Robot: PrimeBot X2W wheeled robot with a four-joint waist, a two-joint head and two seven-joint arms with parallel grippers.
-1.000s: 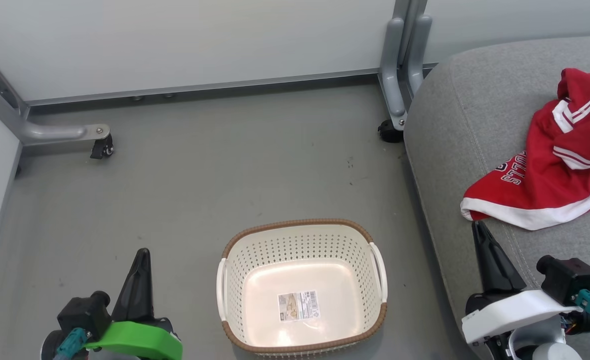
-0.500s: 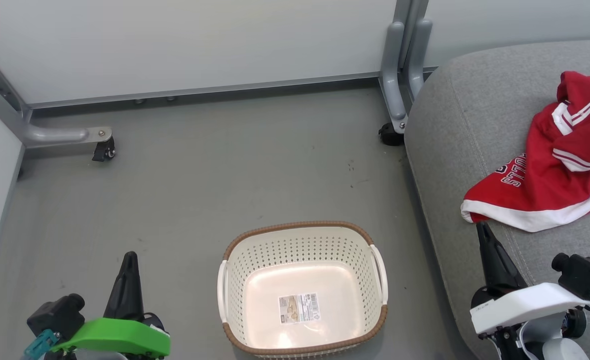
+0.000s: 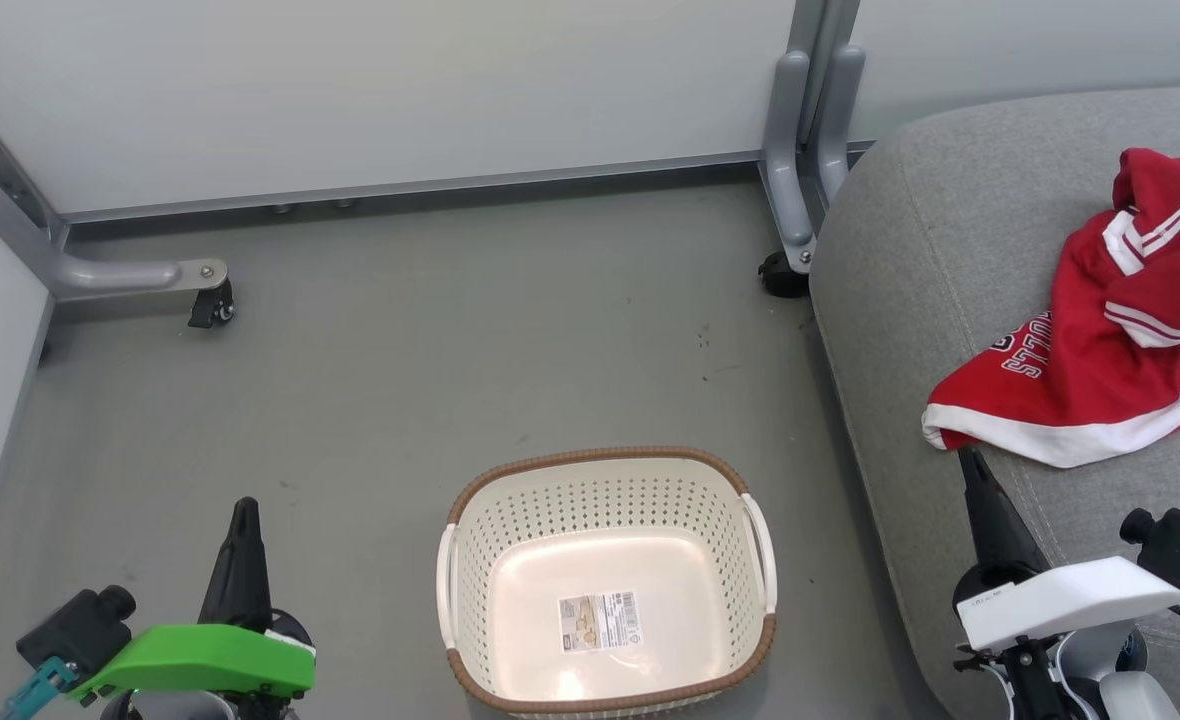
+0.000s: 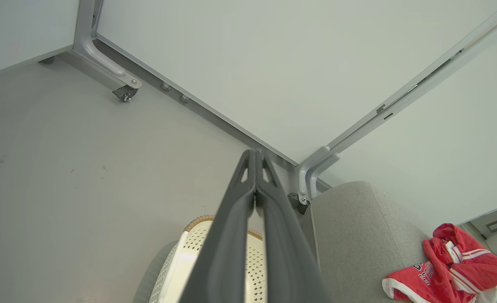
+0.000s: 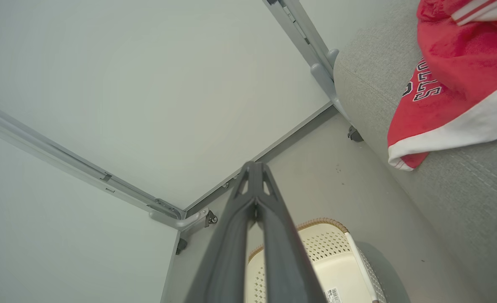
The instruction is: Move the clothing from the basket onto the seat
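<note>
Over the last second, both tools have turned while staying almost in place: the left tool [image 3: 242, 525] sits low beside the basket [image 3: 605, 456], the right tool [image 3: 975, 475] near the clothing [image 3: 1090, 380]. Each is pressed together, gripping nothing. The basket is empty; the clothing lies on the seat [image 3: 910, 260]. Task judged complete.
</note>
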